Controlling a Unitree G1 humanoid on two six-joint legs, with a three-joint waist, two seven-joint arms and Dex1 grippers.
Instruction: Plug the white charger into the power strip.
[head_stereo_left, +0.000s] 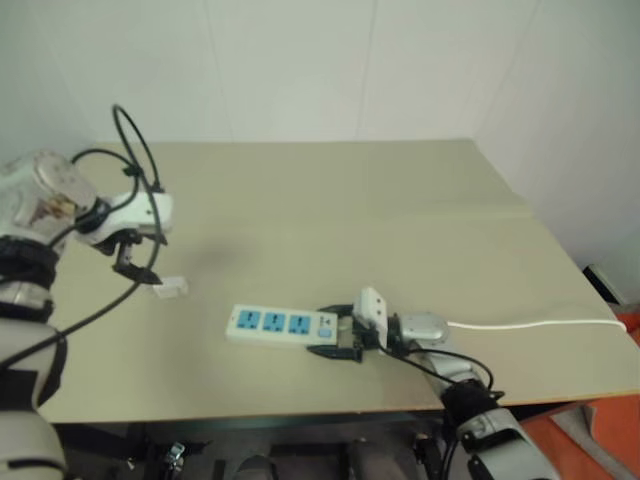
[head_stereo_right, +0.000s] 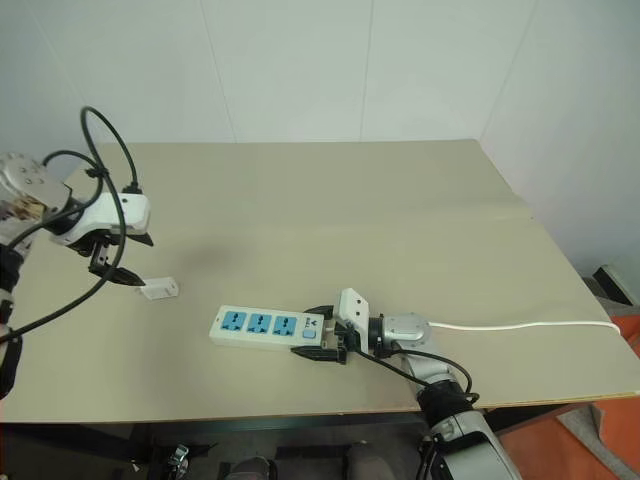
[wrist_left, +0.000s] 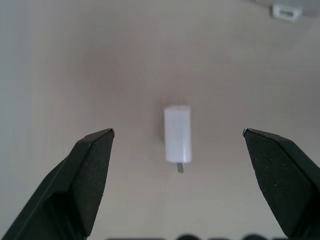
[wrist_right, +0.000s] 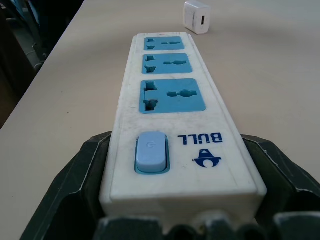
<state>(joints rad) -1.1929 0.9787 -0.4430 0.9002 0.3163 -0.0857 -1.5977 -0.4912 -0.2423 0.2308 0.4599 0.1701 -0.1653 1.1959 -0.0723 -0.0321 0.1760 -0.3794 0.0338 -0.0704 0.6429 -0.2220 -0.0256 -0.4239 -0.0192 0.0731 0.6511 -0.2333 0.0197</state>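
The white charger (head_stereo_left: 170, 288) lies flat on the tan table, left of the power strip (head_stereo_left: 275, 323). My left gripper (head_stereo_left: 137, 268) hangs just above it, pointing down, open. In the left wrist view the charger (wrist_left: 177, 140) sits centred between the two spread fingertips (wrist_left: 100, 145), apart from both, its metal prongs showing. My right gripper (head_stereo_left: 335, 338) is shut on the switch end of the power strip (wrist_right: 170, 95), one finger on each long side. The three blue socket faces point up, and the charger (wrist_right: 196, 16) shows beyond the far end.
The strip's thin white cord (head_stereo_left: 530, 324) runs right along the table (head_stereo_left: 400, 220) toward its right edge. The table's front edge is close below the strip. White walls stand behind and to the right.
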